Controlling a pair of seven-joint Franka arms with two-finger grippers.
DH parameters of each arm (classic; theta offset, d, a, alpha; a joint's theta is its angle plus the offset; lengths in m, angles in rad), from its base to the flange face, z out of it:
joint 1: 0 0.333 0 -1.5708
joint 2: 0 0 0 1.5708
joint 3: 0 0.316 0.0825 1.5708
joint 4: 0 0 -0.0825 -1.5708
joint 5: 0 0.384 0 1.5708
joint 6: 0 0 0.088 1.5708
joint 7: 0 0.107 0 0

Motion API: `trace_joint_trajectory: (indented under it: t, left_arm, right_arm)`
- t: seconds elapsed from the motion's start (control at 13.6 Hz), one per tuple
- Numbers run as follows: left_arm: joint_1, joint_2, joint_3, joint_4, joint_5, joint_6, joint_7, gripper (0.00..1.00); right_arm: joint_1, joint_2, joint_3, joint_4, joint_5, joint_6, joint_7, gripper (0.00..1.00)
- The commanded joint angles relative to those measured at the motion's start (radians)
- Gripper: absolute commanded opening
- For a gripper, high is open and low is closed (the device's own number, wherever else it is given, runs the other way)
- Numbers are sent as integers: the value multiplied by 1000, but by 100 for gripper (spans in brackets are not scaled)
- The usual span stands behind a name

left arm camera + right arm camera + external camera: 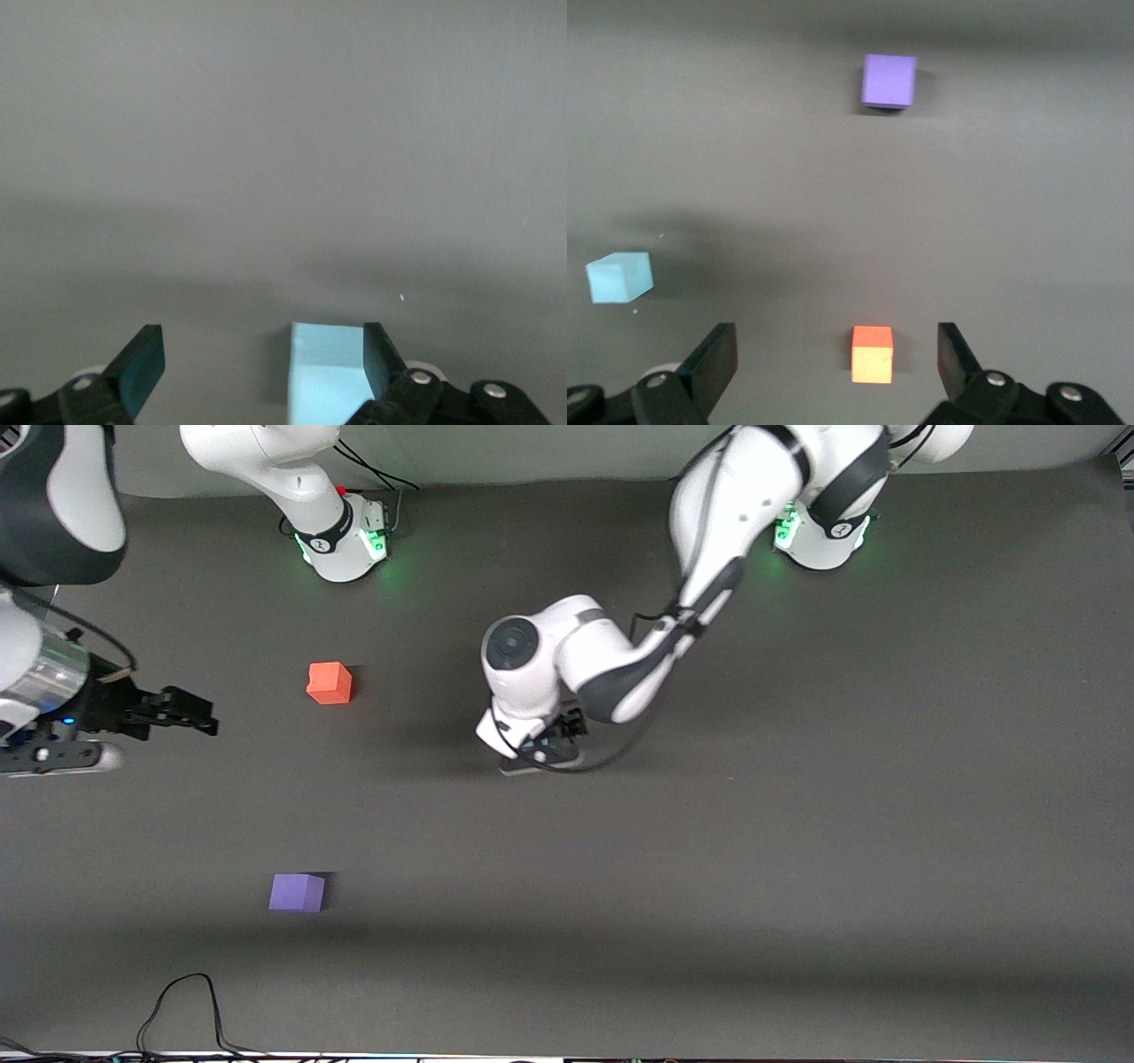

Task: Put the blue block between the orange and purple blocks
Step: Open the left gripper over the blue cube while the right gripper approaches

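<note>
Hovering spread-fingered at the worktop's middle, the left gripper (pixel 263 372) has the blue block (pixel 326 372) against one finger, ungrasped, well apart from the orange block (pixel 330 683) and purple block (pixel 297 892); the blue block still has to go between them, while the right gripper (pixel 836 363) waits open above the orange block.

We see a table (pixel 797 868) covered in a dark grey matt sheet, smooth and felt-like, with no shine. The orange block (pixel 330 683), the purple block (pixel 298 892) and the blue block (pixel 620 276) all look like matt foam, with soft edges and flat, even colour. The two arms wear glossy white plastic shells with dark, duller joints. The left gripper (pixel 257 372) has black matt plastic fingers (pixel 142 367) fixed with small bright metal screws. The right gripper (pixel 833 363) looks the same, black and matt. Thin black cables (pixel 190 1005) with a slight sheen lie at the table's edge nearest the front camera.
</note>
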Motion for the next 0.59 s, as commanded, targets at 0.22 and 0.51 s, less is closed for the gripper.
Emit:
trace_joint_trajectory:
  t: [0.22,0.51]
  left_arm:
    - [664,-306,-280,-248,-95,-177,358,100]
    - [930,-420,-323,-270,-112,-348,637,100]
  right_arm:
    - [295,126,-8,37,73,83,214,100]
    - [505,264,-8,23,100,292,386,100]
